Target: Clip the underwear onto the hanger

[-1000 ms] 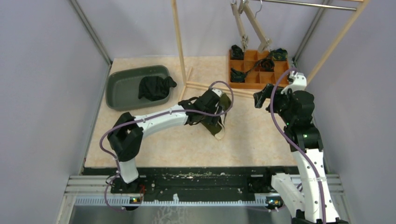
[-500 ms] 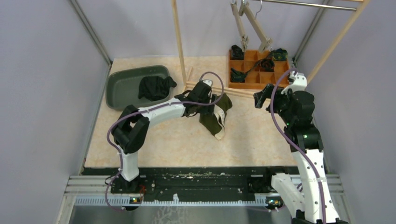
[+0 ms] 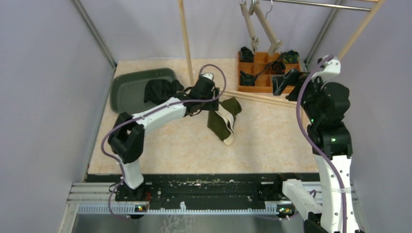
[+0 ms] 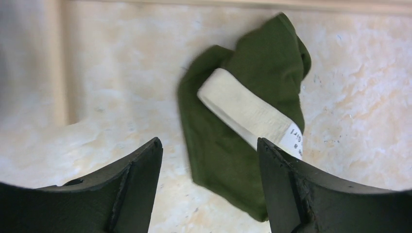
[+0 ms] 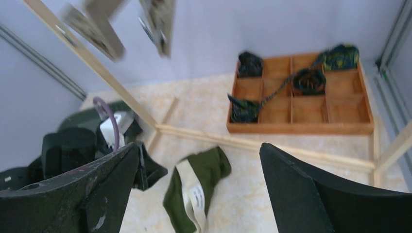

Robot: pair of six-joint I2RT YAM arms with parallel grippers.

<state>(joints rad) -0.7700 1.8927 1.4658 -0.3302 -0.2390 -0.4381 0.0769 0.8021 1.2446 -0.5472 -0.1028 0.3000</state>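
Observation:
The green underwear (image 3: 222, 121) with a white waistband (image 4: 245, 110) lies crumpled on the table in the middle. My left gripper (image 3: 212, 103) hovers open just left of it, nothing between its fingers; in the left wrist view the cloth (image 4: 228, 155) lies below and beyond the jaws (image 4: 209, 141). The wooden hanger (image 3: 260, 24) with its clips hangs from the rail at the back, blurred in the right wrist view (image 5: 160, 19). My right gripper (image 3: 284, 82) stands open and raised near the right rear, pointing nearly level toward the back.
A grey bin (image 3: 116, 92) at the left rear holds a dark garment (image 3: 163, 91). An orange compartment tray (image 3: 252, 89) with dark rolled items sits at the back right. The wooden rack's post (image 3: 187, 43) and base bar (image 3: 257, 98) cross behind the underwear.
My left gripper drew back and left off the underwear, leaving it on the table. My right arm rose.

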